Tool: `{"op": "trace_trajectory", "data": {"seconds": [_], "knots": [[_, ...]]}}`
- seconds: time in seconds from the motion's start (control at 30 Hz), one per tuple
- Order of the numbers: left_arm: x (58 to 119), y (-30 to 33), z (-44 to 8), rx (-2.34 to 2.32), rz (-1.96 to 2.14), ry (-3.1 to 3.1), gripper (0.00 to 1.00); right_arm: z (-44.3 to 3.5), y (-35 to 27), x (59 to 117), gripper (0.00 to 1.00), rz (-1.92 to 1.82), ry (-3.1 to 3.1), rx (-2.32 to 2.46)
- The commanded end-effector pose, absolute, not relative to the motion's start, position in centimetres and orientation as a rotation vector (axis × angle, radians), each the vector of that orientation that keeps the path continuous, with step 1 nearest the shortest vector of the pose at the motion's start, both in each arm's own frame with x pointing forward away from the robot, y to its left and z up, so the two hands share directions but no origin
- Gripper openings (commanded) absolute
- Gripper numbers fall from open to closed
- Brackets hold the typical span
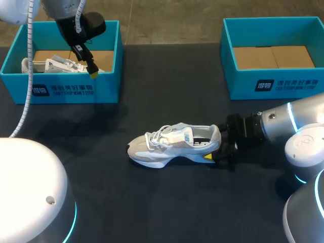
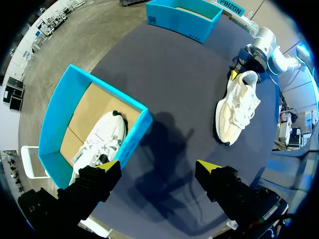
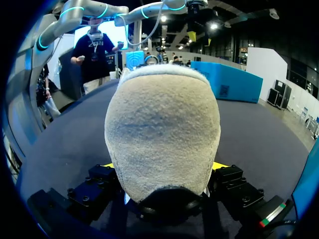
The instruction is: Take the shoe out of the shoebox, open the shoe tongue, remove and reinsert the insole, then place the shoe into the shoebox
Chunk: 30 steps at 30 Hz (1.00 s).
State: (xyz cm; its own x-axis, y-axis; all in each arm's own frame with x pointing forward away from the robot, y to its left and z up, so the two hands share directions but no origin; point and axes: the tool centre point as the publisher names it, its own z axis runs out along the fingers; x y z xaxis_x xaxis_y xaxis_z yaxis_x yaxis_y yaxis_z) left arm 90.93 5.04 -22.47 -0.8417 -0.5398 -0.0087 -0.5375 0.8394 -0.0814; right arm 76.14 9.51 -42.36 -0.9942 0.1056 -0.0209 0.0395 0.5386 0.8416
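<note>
Right hand (image 1: 216, 148) pinching shoe (image 1: 169, 146) heel, mid-table; left hand (image 2: 157, 170) spread above left shoebox (image 2: 133, 142) front edge.

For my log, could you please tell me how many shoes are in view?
2. One white-and-grey fabric sneaker lies on the dark table, heel in the right gripper's jaws; one white sneaker lies in the left blue cardboard shoebox.

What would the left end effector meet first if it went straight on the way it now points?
Most likely the bare table beside the shoebox wall. The open left end effector straddles that wall, so one finger might catch it first; depth is unclear.
</note>
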Motion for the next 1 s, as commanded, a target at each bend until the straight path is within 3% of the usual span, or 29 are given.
{"op": "trace_trajectory", "data": {"seconds": [0.03, 0.2, 0.63, 1.0], "knots": [[90.8, 5.1, -22.5, -0.872, -0.118, 2.981, 1.0, -42.4, 9.8, 76.1, 0.0, 1.464, 2.695, 0.13], [90.8, 5.1, -22.5, -0.872, -0.118, 2.981, 1.0, -42.4, 9.8, 76.1, 0.0, 1.464, 2.695, 0.13], [92.5, 5.2, -23.0, -2.108, -0.027, 2.212, 1.0, -42.4, 9.8, 76.1, 0.0, 1.464, 2.695, 0.13], [89.5, 3.6, -22.5, -2.301, -0.165, 1.927, 1.0, -42.4, 9.8, 76.1, 0.0, 1.464, 2.695, 0.13]]}}
